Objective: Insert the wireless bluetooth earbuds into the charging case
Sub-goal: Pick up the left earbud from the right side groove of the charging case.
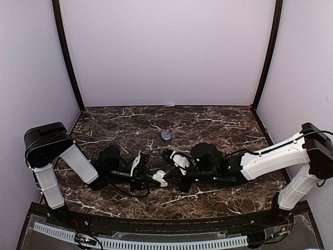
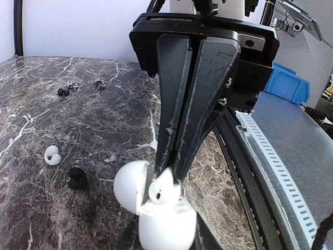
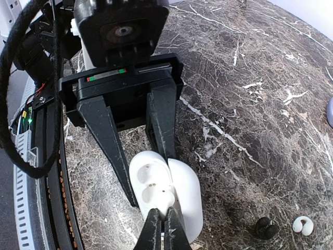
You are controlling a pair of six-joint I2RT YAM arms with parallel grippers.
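Nearest the left wrist camera sits the case (image 2: 166, 226), white, with its lid (image 2: 129, 185) swung wide. Over it stands the right claw (image 2: 167, 173), its two black fingers (image 2: 208, 94) pressed almost together and pinching a white earbud (image 2: 160, 188) at their tips. That earbud hangs at the mouth of the case, right where lid meets body; I cannot tell whether it is seated in a socket.

The left claw (image 3: 151, 179) is clamped on the case. In the right wrist view, one of its fingers runs along the outer side of the socketed half and the other presses at the seam between the two halves.

From above, both claws meet over the case at the near middle of the table (image 1: 218, 125), left arm reaching in from the left, right arm from the right.

Just beyond the case on its far side lie a loose white bud (image 2: 51, 154) and a loose black bud (image 2: 77, 178), near each other but apart. Three more small buds (image 2: 73, 85) sit in a cluster well away on the marble. A purple case (image 1: 166, 136) rests farther back, well apart from the claws. Off the table edge a blue bin (image 2: 289, 86) shows.
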